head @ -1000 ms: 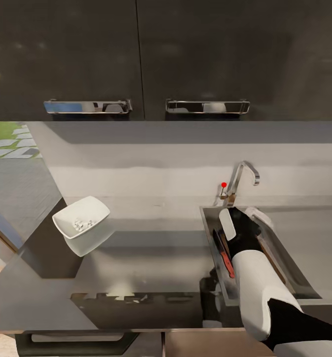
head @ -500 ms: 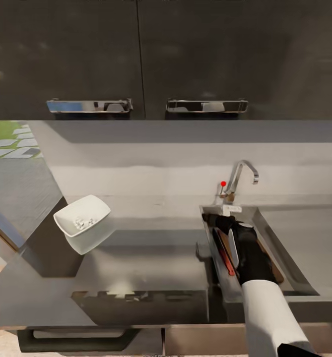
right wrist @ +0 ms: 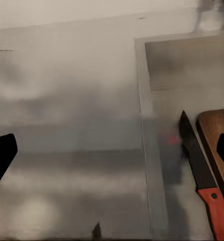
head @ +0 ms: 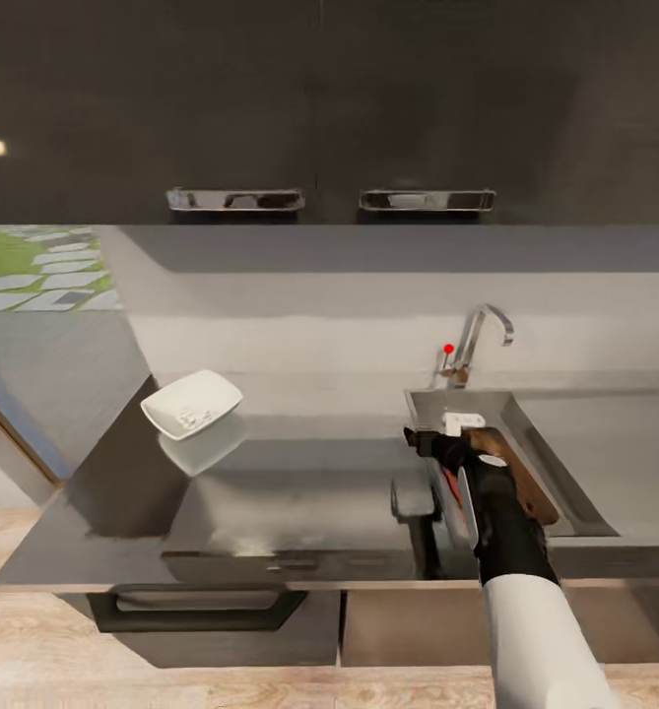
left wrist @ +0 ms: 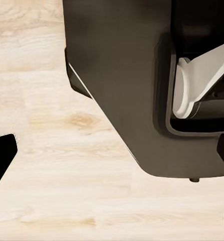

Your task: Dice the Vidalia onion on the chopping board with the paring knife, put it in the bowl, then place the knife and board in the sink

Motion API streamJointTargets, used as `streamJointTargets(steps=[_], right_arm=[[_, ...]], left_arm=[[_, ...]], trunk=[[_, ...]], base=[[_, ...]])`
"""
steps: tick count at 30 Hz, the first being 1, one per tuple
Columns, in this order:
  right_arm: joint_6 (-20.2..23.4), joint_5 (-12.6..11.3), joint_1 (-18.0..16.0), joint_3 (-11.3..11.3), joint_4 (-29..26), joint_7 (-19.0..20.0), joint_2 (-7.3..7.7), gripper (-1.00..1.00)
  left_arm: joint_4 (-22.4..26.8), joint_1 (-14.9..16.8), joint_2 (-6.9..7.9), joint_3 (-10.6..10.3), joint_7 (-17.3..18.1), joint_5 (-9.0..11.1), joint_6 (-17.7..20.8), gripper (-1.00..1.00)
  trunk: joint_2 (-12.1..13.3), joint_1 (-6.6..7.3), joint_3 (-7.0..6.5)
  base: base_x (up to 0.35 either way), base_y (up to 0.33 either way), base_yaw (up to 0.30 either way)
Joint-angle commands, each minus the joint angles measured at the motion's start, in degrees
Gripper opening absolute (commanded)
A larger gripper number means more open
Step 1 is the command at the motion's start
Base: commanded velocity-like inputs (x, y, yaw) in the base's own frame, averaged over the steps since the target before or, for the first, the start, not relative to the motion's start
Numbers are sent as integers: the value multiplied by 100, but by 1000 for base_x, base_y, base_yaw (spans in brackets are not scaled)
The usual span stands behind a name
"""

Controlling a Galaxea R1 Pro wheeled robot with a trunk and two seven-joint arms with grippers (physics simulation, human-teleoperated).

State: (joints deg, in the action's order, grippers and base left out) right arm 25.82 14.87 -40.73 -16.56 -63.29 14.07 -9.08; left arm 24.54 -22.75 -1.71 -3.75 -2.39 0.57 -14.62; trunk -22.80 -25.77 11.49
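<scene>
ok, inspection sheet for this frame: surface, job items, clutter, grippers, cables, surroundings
Surface: glossy grey countertop, reflective; sink set into its right part.
Job's things: chopping board lies in the sink basin; paring knife lies in the basin beside it, red handle, dark blade. White bowl on the countertop at left, small pale pieces inside. No whole onion seen.
Clutter: nothing seen.
Grippers: right gripper hovers over the sink's left rim, fingers spread, nothing between them. Left gripper points at the wooden floor, fingers apart, empty.
Cables: nothing seen.
Surroundings: dark upper cabinets with chrome handles, chrome tap with red knob, drawer below with black bar handle.
</scene>
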Motion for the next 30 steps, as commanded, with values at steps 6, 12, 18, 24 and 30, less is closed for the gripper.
streamJointTargets(steps=[6,12,18,24,30], right_arm=[[-112,53,662,-9,-873,76,-28,100],[-300,140,1528,2,-1716,83,-47,100],[-871,194,2183,2,-1891,389,-50,100],[-1245,539,2459,-1,-1892,643,-65,100],[-1511,616,2660,-5,-1815,682,-84,100]], left_arm=[[7,-1,4,-29,-23,9,-9,100],[-1,-1,4,-29,-25,13,-7,100],[6,-1,4,-29,-25,10,-9,100],[7,-1,4,-29,-25,6,-10,100],[17,-1,6,-29,-25,5,-9,100]], trunk=[[-12,-1,11],[-12,-1,11],[-12,-1,11],[-12,-1,11],[-12,-1,11]], base=[[-287,172,0],[-287,172,0],[-287,172,0],[-287,172,0],[-287,172,0]])
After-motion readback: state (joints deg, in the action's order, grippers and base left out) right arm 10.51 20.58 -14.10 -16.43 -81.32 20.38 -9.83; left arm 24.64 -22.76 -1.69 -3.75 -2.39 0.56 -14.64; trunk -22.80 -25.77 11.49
